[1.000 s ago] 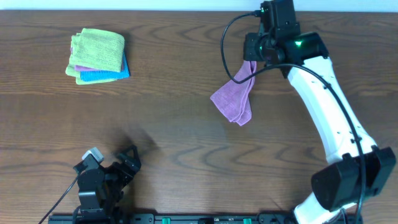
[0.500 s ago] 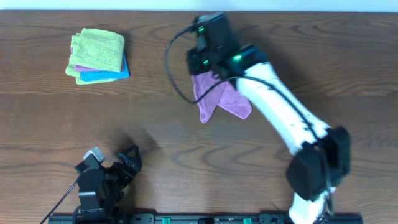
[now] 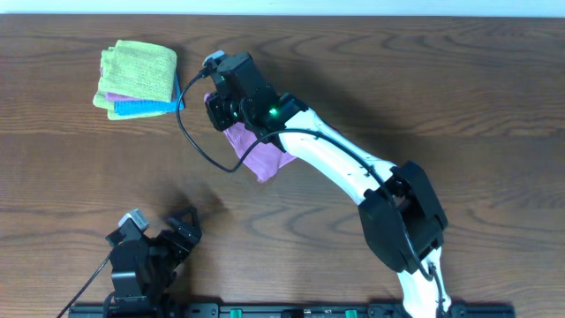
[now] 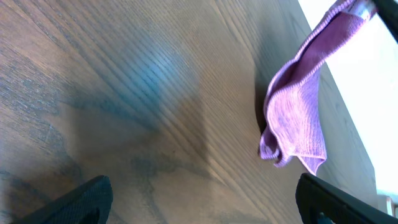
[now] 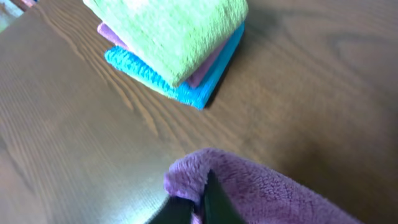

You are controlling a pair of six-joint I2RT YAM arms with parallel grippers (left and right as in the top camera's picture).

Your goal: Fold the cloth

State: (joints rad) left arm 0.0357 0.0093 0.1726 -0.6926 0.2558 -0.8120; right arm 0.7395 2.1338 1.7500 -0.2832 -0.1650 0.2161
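Mid-carry, I reckon: my right claw (image 3: pixel 227 113) pinches the cloth (image 3: pixel 265 159) bunched at 11 o'clock, left claw (image 3: pixel 177 231) spread idle at 7; next needs it laid flat on the desk (image 3: pixel 459 97).

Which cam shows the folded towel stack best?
Right wrist: the towel stack is close, with green, purple and blue layers distinct. Overhead shows it small, mostly the green top. Left wrist misses it.

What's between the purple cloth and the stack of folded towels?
Bare table shows between the cloth and the stack in the right wrist view.
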